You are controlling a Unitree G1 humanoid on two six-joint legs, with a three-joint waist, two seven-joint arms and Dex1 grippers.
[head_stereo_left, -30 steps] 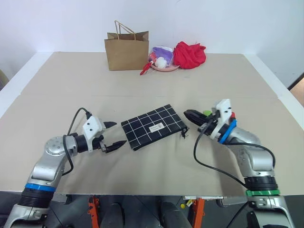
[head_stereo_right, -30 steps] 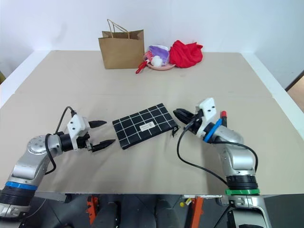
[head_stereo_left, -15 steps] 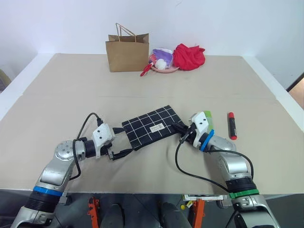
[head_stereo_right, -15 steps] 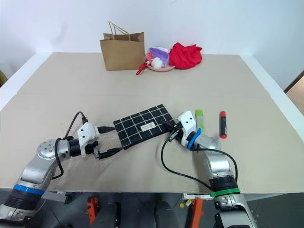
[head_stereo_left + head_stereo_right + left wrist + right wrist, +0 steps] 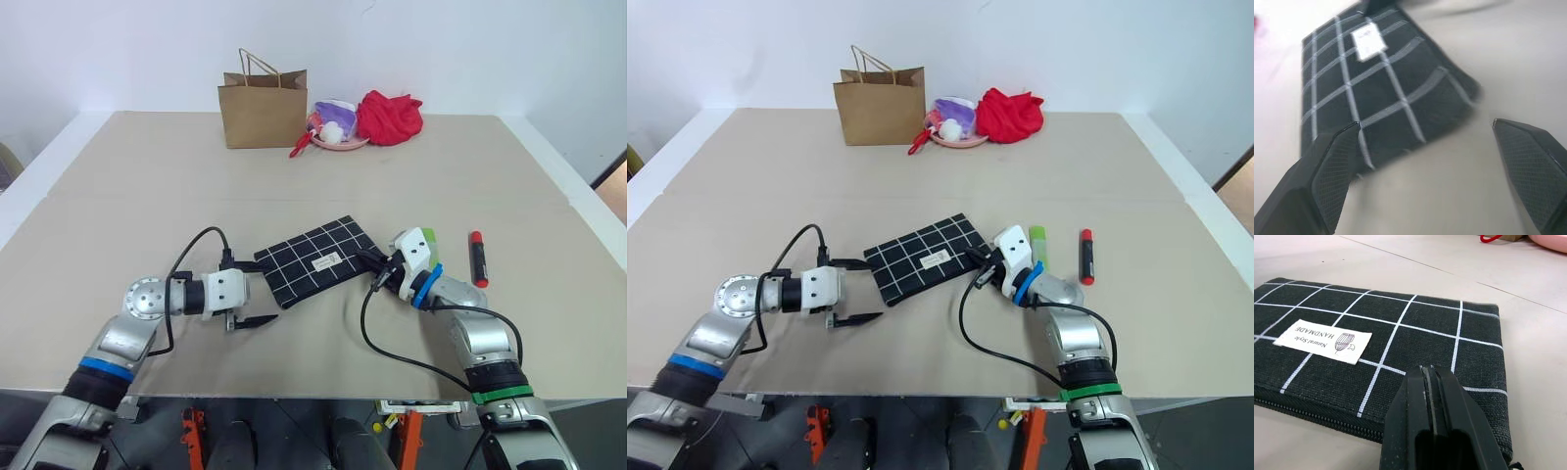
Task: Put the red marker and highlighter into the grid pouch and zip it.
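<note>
Since one second ago the left gripper (image 5: pixel 248 298) has moved right to the near-left corner of the pouch (image 5: pixel 315 260), and the right gripper (image 5: pixel 368 260) has come down to the pouch's right end, uncovering the highlighter (image 5: pixel 1037 244) and marker (image 5: pixel 477 258). Left gripper: fingers spread wide, holding nothing, one finger over the pouch's left edge and the other over bare table (image 5: pixel 294 166) just near of it; the left wrist view shows the pouch corner (image 5: pixel 1381 93) between the two tips. Right gripper: fingers pressed fully together, tips resting at the pouch's right end by the zipper; whether they pinch the pull cannot be told. Pouch: black with white grid lines, lying flat and slanted at the table's middle, zipper along its near edge. Its white label (image 5: pixel 1323 341) reads "Natural Style HANDMADE" beside a small line drawing. Highlighter: light green, lying on the table just right of the right gripper, outside the pouch. Marker: black with red ends, lying right of the highlighter and roughly parallel to it, apart from it. At the far edge stand a brown paper bag (image 5: pixel 263 105), a pink plate (image 5: pixel 338 137) with small items, and a red cloth (image 5: pixel 390 116)
</note>
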